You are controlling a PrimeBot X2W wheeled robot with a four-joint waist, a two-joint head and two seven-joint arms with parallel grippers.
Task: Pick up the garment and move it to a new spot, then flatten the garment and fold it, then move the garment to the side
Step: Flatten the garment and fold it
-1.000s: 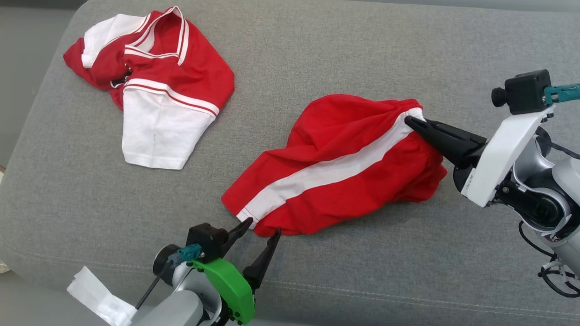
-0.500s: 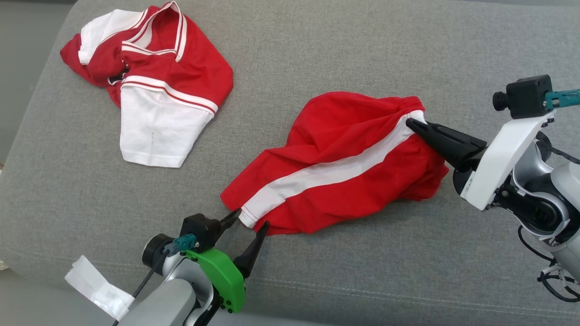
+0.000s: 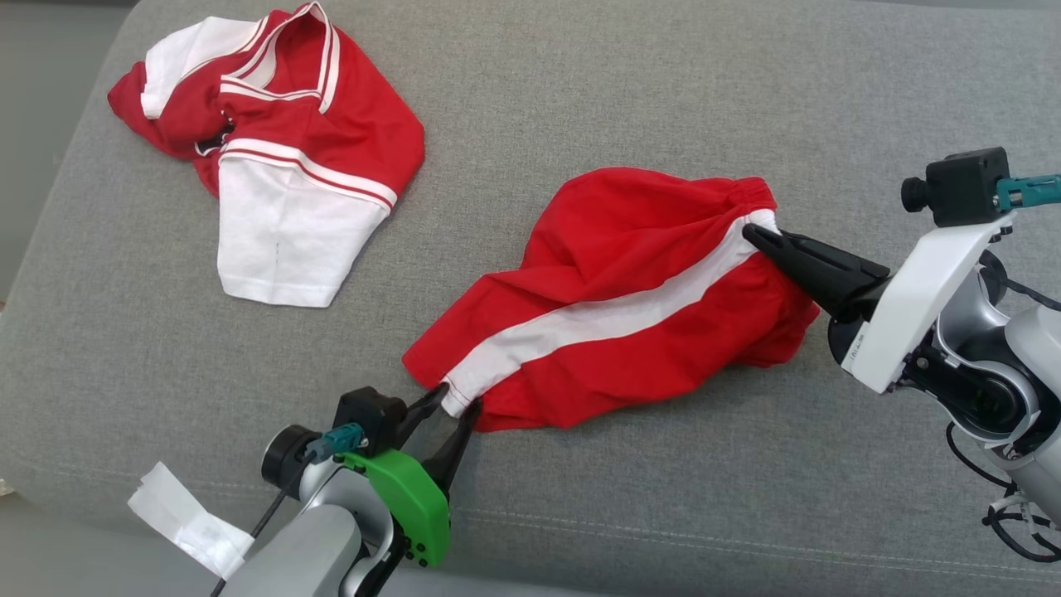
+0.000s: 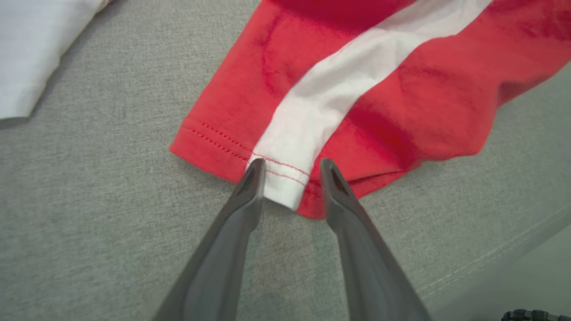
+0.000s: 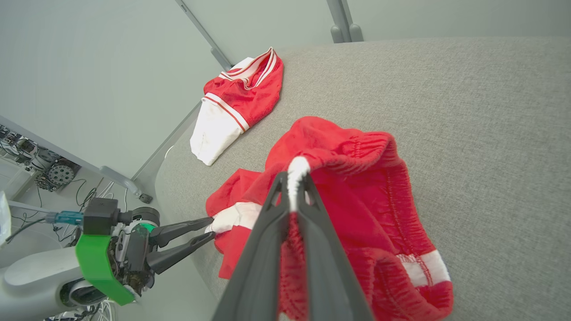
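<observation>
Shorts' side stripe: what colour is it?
White stripe on red shorts; clearest in the left wrist view.

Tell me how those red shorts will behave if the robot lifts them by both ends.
Probably floppy: the red shorts bunch and wrinkle around the waistband pinched in the right hand. Likely light, since the cloth looks thin. With the left hand at the hem, the middle would probably droop unless pulled taut.

At lower centre of the head view, the left gripper (image 3: 458, 395) has moved up to the red shorts (image 3: 663, 356). Its fingers have narrowed from wide apart and now straddle the hem.
</observation>
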